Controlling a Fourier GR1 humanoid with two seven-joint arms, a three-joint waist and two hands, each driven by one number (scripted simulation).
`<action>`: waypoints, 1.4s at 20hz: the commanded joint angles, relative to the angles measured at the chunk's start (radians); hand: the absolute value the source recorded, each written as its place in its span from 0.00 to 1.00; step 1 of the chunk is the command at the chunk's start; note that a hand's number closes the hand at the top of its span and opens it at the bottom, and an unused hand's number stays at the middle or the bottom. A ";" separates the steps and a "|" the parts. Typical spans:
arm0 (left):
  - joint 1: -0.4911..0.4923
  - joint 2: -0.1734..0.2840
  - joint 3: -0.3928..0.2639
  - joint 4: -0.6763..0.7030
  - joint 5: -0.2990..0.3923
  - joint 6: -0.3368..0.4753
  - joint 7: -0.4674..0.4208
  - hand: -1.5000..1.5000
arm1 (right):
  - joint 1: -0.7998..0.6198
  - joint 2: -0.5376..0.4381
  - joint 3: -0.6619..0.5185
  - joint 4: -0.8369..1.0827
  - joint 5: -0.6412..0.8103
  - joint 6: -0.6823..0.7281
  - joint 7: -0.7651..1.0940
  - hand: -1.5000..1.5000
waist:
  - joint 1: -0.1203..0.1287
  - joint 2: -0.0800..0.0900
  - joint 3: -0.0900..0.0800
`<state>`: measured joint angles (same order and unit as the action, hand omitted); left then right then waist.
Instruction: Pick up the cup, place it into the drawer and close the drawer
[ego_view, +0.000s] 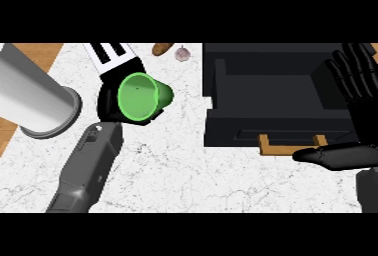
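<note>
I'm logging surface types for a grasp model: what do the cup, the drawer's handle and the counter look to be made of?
The cup: probably plastic, a uniform bright green with a smooth matte look. The drawer's handle: likely wood, tan-brown against the black drawer. The counter: looks like marble or similar stone, white with fine grey veins; gloss cannot be judged.

Left hand (122, 107) mostly hidden, seemingly behind the cup (144, 96).
</note>
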<state>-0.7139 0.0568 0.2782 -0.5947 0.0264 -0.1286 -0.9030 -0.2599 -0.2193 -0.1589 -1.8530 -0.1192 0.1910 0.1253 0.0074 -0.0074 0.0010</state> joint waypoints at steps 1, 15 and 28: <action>-0.057 -0.035 -0.046 -0.126 0.016 -0.010 0.163 1.00 | -0.024 0.025 0.025 0.027 0.032 -0.026 -0.007 0.00 | 0.004 0.002 0.000; -0.470 -0.057 -0.285 -0.122 0.138 0.371 0.591 1.00 | 0.041 -0.011 -0.021 -0.033 -0.026 0.026 -0.016 0.00 | -0.044 0.008 0.000; -0.656 -0.057 -0.496 0.257 0.246 0.451 0.708 1.00 | -0.065 0.012 0.036 0.038 0.002 0.024 -0.033 0.00 | -0.127 0.031 0.001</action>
<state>-1.3366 0.0001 -0.1439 -0.4030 0.2340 0.3370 -0.2449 -0.3141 -0.2105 -0.1403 -1.8097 -0.1185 0.2096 0.0846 -0.0952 0.0191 0.0017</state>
